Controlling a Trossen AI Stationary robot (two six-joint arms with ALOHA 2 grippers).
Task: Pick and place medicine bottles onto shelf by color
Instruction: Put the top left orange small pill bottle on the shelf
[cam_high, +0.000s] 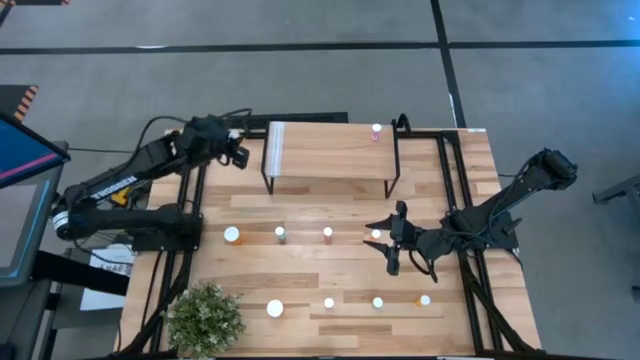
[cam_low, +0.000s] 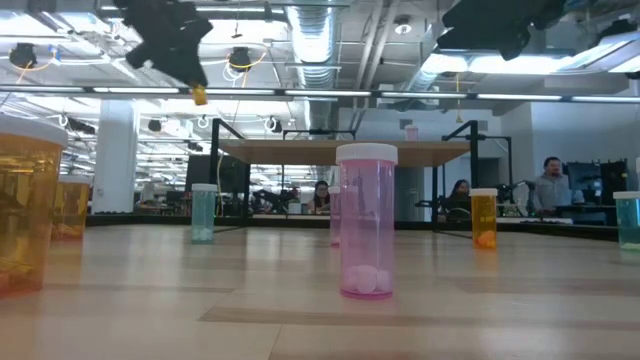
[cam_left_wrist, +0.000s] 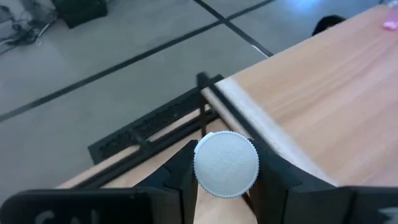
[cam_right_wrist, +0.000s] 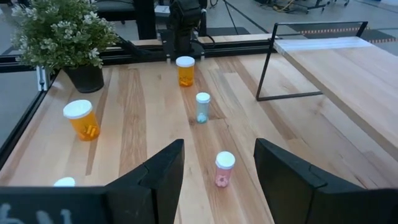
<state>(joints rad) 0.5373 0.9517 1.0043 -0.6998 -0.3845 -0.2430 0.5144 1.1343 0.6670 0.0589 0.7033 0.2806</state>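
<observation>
My left gripper (cam_high: 237, 152) is high over the table's far left, beside the shelf's pale left end (cam_high: 277, 148), and is shut on a small orange bottle with a white cap (cam_left_wrist: 226, 163). The light wood shelf (cam_high: 330, 152) carries one pink bottle (cam_high: 376, 131) near its right end. My right gripper (cam_high: 388, 243) is open and raised over the table's middle right. In the right wrist view a pink bottle (cam_right_wrist: 224, 169) stands upright ahead of and below its open fingers. Other bottles stand upright in two rows on the table. My left gripper pinches the bottle's sides just under its white cap (cam_left_wrist: 205, 186), one finger on each side. The fingers slant down and forward, and the cap faces back toward the wrist. The bottle is lifted clear, and its orange lower end (cam_low: 199, 95) sticks out below the fingers.
The far row holds a large orange bottle (cam_high: 232, 235), a green one (cam_high: 280, 233), a pink one (cam_high: 328, 233) and one below my right fingertips (cam_high: 376, 235). The near row (cam_high: 378, 302) holds several more. A potted plant (cam_high: 205, 318) stands at the near left corner. Black frame rails edge the table.
</observation>
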